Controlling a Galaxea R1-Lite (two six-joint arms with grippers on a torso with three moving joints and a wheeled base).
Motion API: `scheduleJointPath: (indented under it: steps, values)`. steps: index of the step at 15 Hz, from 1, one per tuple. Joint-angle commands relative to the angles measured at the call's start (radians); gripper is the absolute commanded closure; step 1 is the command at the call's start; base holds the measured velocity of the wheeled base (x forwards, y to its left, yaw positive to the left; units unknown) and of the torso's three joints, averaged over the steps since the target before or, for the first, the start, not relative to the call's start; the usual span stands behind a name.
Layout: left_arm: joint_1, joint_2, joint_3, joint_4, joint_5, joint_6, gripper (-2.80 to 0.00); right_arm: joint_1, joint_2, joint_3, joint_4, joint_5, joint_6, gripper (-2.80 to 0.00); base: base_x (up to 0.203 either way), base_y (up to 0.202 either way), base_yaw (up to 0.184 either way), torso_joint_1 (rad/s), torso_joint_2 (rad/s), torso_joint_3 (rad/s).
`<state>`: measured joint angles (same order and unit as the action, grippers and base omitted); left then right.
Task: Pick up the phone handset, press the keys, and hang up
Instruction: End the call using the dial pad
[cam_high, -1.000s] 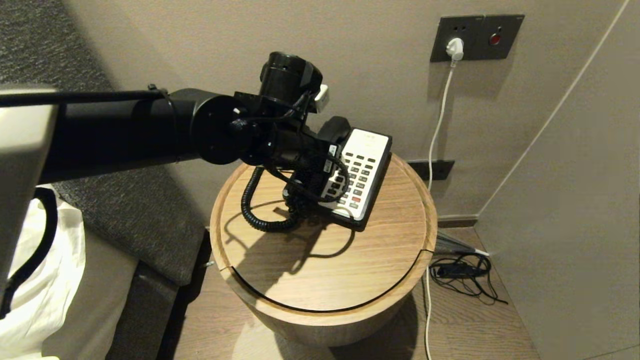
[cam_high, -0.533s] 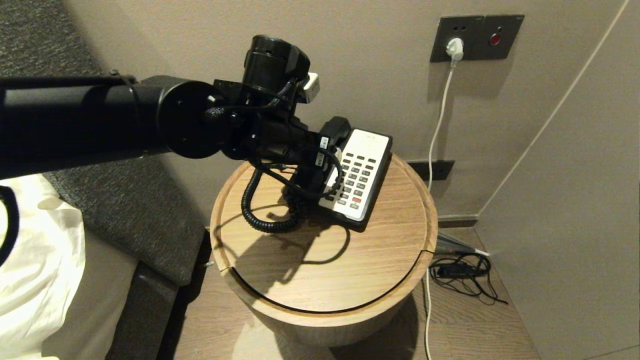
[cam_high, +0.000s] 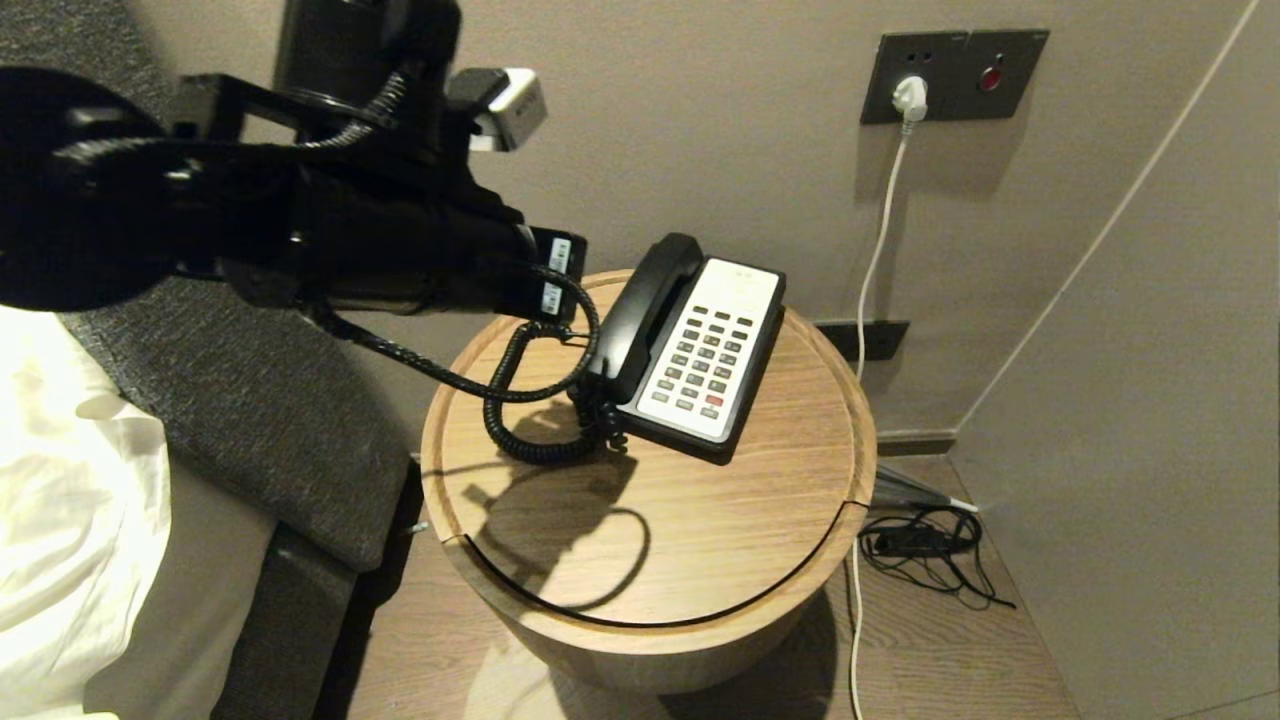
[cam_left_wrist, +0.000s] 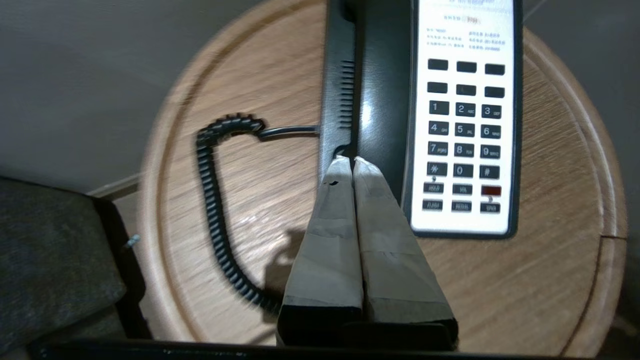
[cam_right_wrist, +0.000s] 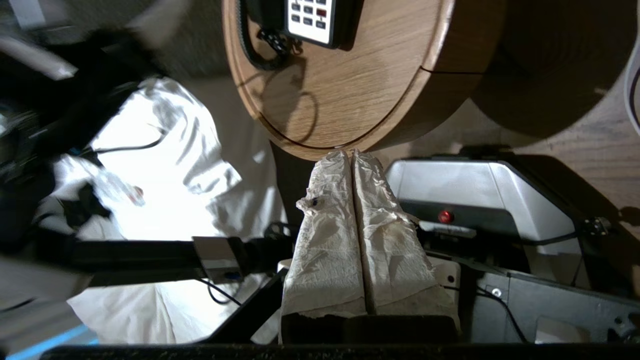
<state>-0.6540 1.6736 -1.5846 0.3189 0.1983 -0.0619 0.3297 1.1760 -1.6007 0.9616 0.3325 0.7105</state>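
**Handset on cradle, left end effector lifted clear, both clenched empty**

Edges and room: I see the round wooden desk (cam_high: 650, 520) with a raised rim groove running its circumference. The front half of the top is bare wood. The phone base (cam_high: 745, 385) sits toward the back, close to the wall side, angled. To the robot's left of the desk is a grey upholstered cushion (cam_high: 250, 420) close against the desk's side, with white bedding (cam_high: 70, 520) below it.

Surroundings: the coiled cord (cam_high: 520, 440) loops out onto the desk on the robot's left of the phone, lying flat. A white cable (cam_high: 880, 230) drops from the wall socket (cam_high: 955, 75) behind the desk to the floor, where a black cable bundle (cam_high: 925, 545) lies.

Task items: the phone handset (cam_high: 640, 315) lies in its cradle along the left side of the base. The keys (cam_high: 705, 360) sit in the white faceplate just beside it, uncovered.

Arm pose: the left arm reaches in horizontally from the robot's left, above desk level. In the left wrist view the left end effector (cam_left_wrist: 348, 162) is clenched, tips together, holding nothing, above the handset's near end. The right end effector (cam_right_wrist: 350, 155) is clenched and empty, moving well above desk level, off the desk's front edge.
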Motion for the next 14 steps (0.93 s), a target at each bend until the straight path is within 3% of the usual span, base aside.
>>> scheduleJointPath:
  steps: [1,6,9,14]
  values:
    - [0.01,-0.118,0.039,0.002,-0.001,-0.001,0.0,0.067,0.185,-0.048,0.002,-0.004,-0.003,0.0,0.0,0.0,0.0,0.0,0.0,0.0]
    - [0.089,-0.266,0.127,0.005,-0.007,0.001,0.0,0.218,0.529,-0.304,-0.001,-0.058,-0.008,0.0,0.0,0.0,0.0,0.0,0.0,0.0]
    - [0.163,-0.324,0.177,-0.003,-0.008,0.002,0.0,0.301,0.68,-0.336,-0.02,-0.089,-0.01,0.0,0.0,0.0,0.0,0.0,0.0,0.0]
    - [0.186,-0.407,0.25,-0.008,-0.046,-0.03,0.0,0.336,0.808,-0.341,-0.127,-0.165,-0.049,0.0,0.0,0.0,0.0,0.0,0.0,0.0]
